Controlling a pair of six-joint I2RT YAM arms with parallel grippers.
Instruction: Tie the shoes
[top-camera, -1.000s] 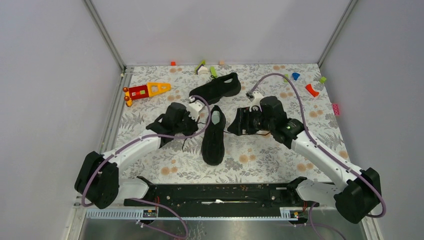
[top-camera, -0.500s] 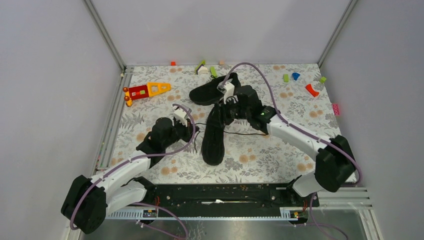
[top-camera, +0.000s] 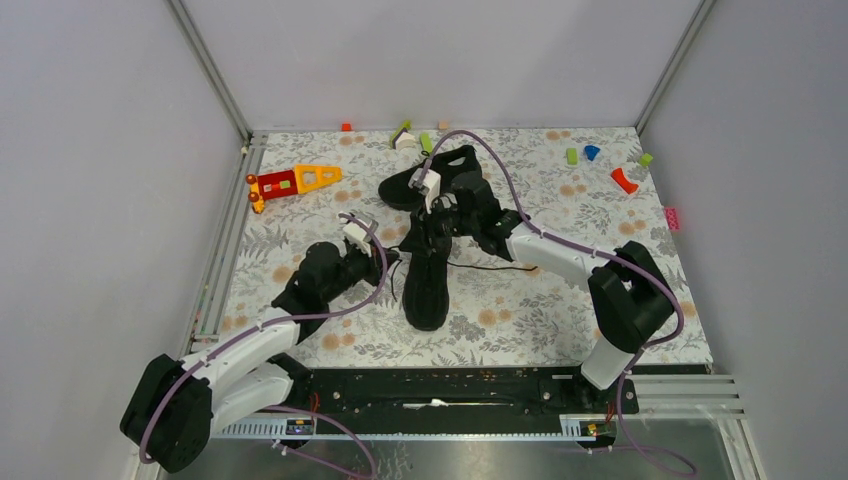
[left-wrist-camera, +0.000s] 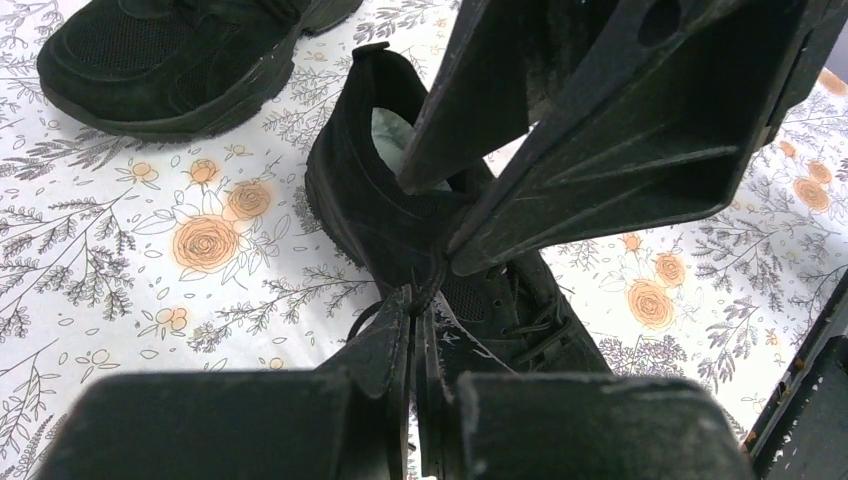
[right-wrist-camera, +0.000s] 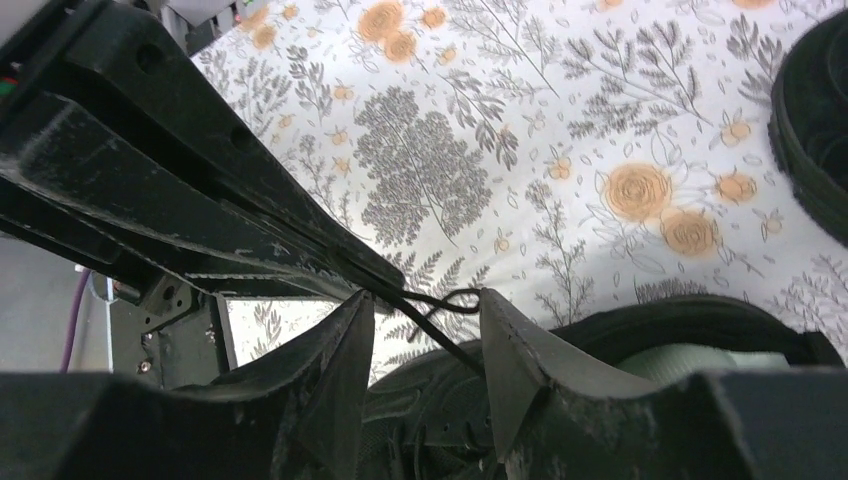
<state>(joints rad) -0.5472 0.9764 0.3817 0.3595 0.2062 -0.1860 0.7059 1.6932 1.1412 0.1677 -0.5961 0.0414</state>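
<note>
Two black sneakers lie on the floral mat. The near shoe (top-camera: 427, 285) points toward me; the far shoe (top-camera: 445, 172) sits upright behind it. My left gripper (top-camera: 392, 258) sits at the near shoe's left side, shut on a thin black lace (left-wrist-camera: 432, 283) of that shoe (left-wrist-camera: 380, 215). My right gripper (top-camera: 421, 238) hovers over the near shoe's collar. Its fingers (right-wrist-camera: 520, 340) stand open, and a loop of the lace (right-wrist-camera: 452, 298) runs between them. In the right wrist view (right-wrist-camera: 425, 300) my right gripper is next to the left gripper's fingers (right-wrist-camera: 200, 215). The other lace end (top-camera: 490, 266) trails right.
A red and yellow toy (top-camera: 290, 182) lies at the back left. Small coloured blocks (top-camera: 622, 180) are scattered along the back and right. A pink piece (top-camera: 671, 217) lies at the right wall. The black rail (top-camera: 440, 385) runs along the near edge.
My right arm has swung left from the shoe's right side to over its collar, beside the left gripper. My left gripper has stayed roughly in place with the lace.
</note>
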